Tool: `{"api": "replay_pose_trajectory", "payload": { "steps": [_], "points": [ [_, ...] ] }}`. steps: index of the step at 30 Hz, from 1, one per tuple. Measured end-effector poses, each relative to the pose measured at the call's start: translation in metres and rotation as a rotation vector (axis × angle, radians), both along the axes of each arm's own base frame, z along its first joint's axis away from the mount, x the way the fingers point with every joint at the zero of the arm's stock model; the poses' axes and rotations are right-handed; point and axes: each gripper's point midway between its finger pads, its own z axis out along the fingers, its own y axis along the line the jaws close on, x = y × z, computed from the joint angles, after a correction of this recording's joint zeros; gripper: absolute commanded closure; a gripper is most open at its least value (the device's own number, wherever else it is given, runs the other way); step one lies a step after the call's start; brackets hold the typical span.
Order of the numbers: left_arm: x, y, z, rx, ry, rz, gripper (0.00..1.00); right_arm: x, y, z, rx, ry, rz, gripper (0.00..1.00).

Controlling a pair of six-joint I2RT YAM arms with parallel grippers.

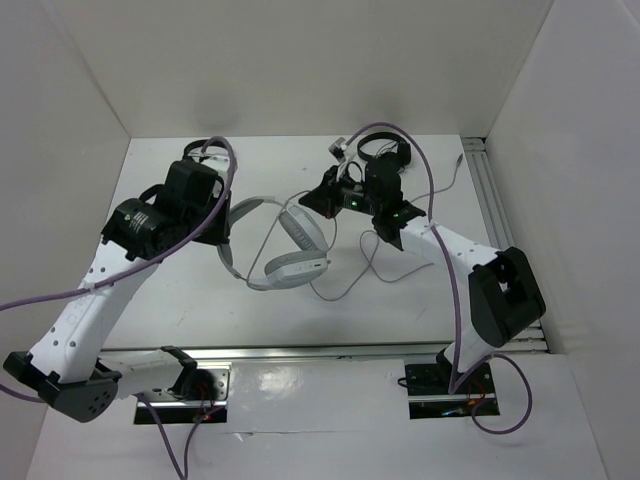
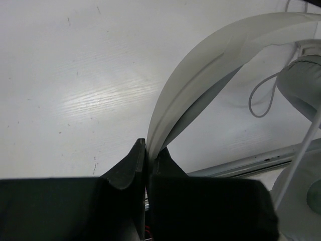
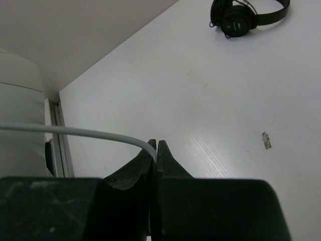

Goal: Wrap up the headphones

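"Both shut on something?"
"Yes: the left gripper [image 2: 147, 150] pinched the large white padded over-ear headphones [image 2: 210, 60], headband arching up from it; the right gripper [image 3: 157, 149] pinched their thin pale cable [image 3: 75, 131]. Looping it round probably came next."

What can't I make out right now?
- Top view: left fingers' grip on the headband, hidden under the left arm.
- Left wrist view: earcups, cut off by the right edge.
- Right wrist view: cable's far end, off the left edge.
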Motion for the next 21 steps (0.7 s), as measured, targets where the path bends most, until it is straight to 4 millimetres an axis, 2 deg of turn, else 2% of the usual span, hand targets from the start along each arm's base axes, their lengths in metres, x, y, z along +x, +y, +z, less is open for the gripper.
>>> {"api": "replay_pose_trajectory", "payload": {
  "steps": [6, 13, 21],
  "points": [
    [-0.001, 0.004, 0.003, -0.007, -0.009, 0.033, 1.0, 0.01, -0.009, 0.001, 0.008, 0.008, -0.036, 1.0],
    [-0.005, -0.01, 0.004, -0.061, 0.016, -0.026, 1.0, 0.008, -0.003, 0.003, 0.013, 0.01, -0.009, 1.0],
    [-0.003, -0.026, 0.004, -0.113, 0.031, -0.076, 1.0, 0.017, 0.003, 0.014, 0.026, -0.01, -0.009, 1.0]
  ]
}}
